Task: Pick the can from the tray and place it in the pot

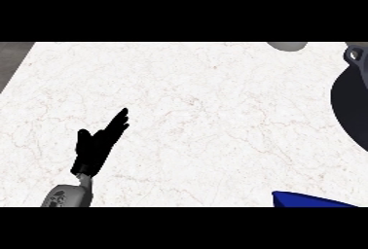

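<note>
Can: you see none in view. Pot (350, 104): dark, cut by frame at 3 o'clock. Tray (309, 200): blue corner at 5 o'clock. Left hand (99, 143): at 8 o'clock, fingers straight, holding nothing. Counter (194, 121): white marble. Grey object (287, 45): at 1 o'clock, unidentifiable.

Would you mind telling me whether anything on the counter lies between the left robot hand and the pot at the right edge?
Nothing visible does: only bare counter separates the open left robot hand from the pot. The can is not in view.
</note>
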